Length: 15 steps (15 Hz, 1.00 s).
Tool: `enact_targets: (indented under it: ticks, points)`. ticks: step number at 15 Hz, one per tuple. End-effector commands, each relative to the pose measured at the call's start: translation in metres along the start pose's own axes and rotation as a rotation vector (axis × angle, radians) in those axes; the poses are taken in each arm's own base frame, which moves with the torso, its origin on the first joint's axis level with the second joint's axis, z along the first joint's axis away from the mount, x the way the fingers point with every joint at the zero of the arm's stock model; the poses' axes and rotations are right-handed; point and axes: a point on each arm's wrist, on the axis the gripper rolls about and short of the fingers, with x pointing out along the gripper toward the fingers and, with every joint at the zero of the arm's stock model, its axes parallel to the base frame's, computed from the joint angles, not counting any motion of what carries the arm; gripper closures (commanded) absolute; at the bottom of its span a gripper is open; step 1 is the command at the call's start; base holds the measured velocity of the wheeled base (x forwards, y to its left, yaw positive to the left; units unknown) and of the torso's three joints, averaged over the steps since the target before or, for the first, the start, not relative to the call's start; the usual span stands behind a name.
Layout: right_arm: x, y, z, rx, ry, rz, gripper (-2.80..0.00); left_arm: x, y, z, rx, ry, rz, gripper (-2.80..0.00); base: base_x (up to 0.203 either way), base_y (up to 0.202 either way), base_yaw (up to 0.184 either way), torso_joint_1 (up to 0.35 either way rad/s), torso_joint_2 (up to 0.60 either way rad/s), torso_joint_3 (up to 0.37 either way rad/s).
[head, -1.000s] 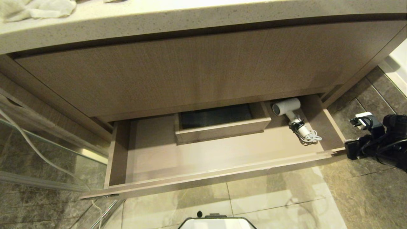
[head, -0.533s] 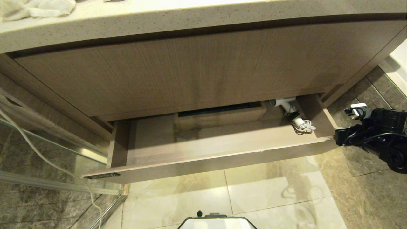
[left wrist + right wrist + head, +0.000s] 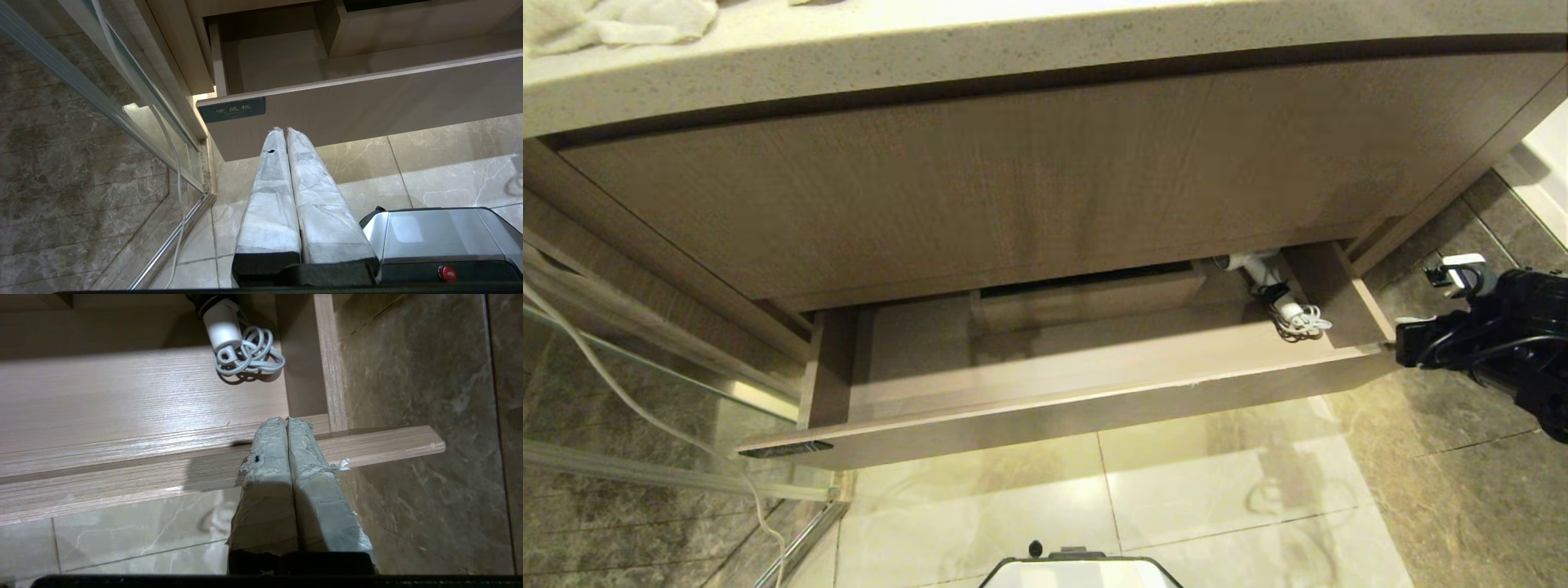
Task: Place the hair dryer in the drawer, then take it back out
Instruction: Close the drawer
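The drawer (image 3: pixel 1054 412) stands partly out under the taller wood front panel (image 3: pixel 1013 180). In its right rear corner lies the white hair dryer (image 3: pixel 1262 273), its barrel mostly hidden under that panel; the handle end (image 3: pixel 222 328) and bundled white cord (image 3: pixel 249 355) show. My right gripper (image 3: pixel 287 420) is shut and holds nothing. Its tips are at the right end of the drawer's front board (image 3: pixel 122 473). In the head view it (image 3: pixel 1403 347) sits just off the drawer's right front corner. My left gripper (image 3: pixel 284 130) is shut and parked low before the drawer's left end (image 3: pixel 367 110).
A white towel (image 3: pixel 621 20) lies on the stone countertop above. A boxed cutout (image 3: pixel 1086 298) sits mid-back in the drawer. A glass panel with a metal rail and a white cable (image 3: pixel 645 408) stand at the left. My base (image 3: pixel 1078 572) is on the tile floor below.
The drawer has slid inward, covering most of the hair dryer and the cutout. My right gripper went in with its right end, then drew slightly back to the right.
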Motion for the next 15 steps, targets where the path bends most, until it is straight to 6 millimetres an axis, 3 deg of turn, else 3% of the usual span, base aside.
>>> enact_targets:
  ticks: [1, 6, 15]
  points:
    - [-0.011, 0.005, -0.017, 0.002, 0.125, 0.032, 0.00, 0.000, 0.000, 0.000, 0.000, 0.000, 0.000, 0.00, 0.000, 0.000, 0.000, 0.000, 0.00, 0.000]
    - [-0.019, 0.015, -0.059, 0.022, 0.458, 0.105, 0.00, 0.000, 0.000, 0.000, 0.000, 0.002, 0.000, 0.00, 0.000, 0.000, 0.000, 0.000, 0.00, 0.000]
    - [-0.011, 0.016, -0.059, 0.019, 0.423, 0.106, 0.00, 0.000, 0.000, 0.000, 0.000, 0.002, 0.000, 0.00, 0.000, 0.000, 0.000, 0.000, 0.00, 0.000]
